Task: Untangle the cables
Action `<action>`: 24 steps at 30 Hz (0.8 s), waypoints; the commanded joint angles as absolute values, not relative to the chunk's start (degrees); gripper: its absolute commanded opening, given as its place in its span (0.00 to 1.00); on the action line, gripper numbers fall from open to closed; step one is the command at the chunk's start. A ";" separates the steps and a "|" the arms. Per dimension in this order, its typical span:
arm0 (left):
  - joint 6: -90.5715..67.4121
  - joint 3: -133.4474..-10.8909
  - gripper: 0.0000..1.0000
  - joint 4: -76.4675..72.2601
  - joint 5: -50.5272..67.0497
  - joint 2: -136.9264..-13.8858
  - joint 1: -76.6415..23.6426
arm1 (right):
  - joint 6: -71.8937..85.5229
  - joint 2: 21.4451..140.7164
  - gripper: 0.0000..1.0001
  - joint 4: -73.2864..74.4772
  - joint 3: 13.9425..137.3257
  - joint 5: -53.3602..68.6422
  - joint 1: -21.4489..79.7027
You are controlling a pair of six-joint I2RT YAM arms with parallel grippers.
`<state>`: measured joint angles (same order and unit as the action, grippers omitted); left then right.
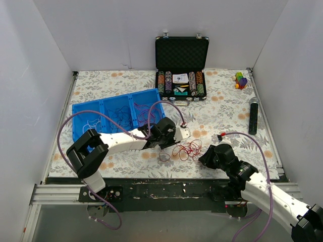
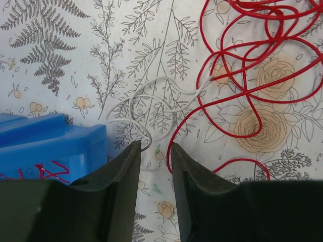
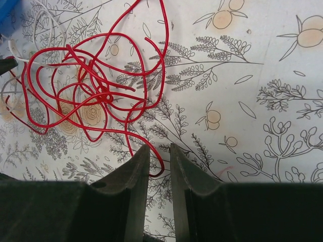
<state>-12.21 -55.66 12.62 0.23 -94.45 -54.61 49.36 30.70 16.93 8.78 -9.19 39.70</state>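
Observation:
A tangle of red cable [image 1: 186, 149] lies on the floral cloth between my two grippers, with a thin white cable [image 1: 164, 157] looped at its left side. In the left wrist view the white cable [image 2: 161, 96] curls just ahead of my fingertips and joins the red cable [image 2: 252, 65] on the right. My left gripper [image 2: 154, 148] [image 1: 160, 147] is open, with a strand of the red cable between its fingers. My right gripper [image 3: 159, 148] [image 1: 203, 160] is open too, and the near end loop of the red cable [image 3: 86, 85] lies on the cloth right at its tips, not pinched.
A blue three-part tray [image 1: 116, 113] holding more thin cables sits at the left; its corner [image 2: 50, 141] is beside my left finger. At the back stand an open black case of poker chips [image 1: 181, 75], a small coloured toy [image 1: 241, 79] and a black stick-shaped object [image 1: 253, 116].

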 commanded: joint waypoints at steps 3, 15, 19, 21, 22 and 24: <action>-11.16 -58.18 0.24 9.23 -1.67 -95.71 -54.93 | 49.57 30.15 0.31 19.25 8.61 -9.32 39.55; -10.45 -63.62 0.00 15.11 2.26 -91.32 -55.02 | 49.48 32.17 0.30 17.31 8.88 -8.35 39.55; -12.04 -67.84 0.00 23.35 13.50 -88.86 -55.63 | 48.96 32.34 0.30 17.93 9.14 -8.96 39.55; -12.30 -67.85 0.00 26.62 18.17 -87.55 -56.25 | 48.26 32.95 0.30 17.67 10.02 -9.84 39.64; -11.70 -67.42 0.00 27.94 19.76 -86.84 -56.77 | 47.99 33.31 0.30 17.58 10.80 -10.02 39.55; -10.90 -65.66 0.00 30.23 21.09 -86.22 -57.83 | 47.20 34.45 0.31 17.58 12.56 -10.46 39.55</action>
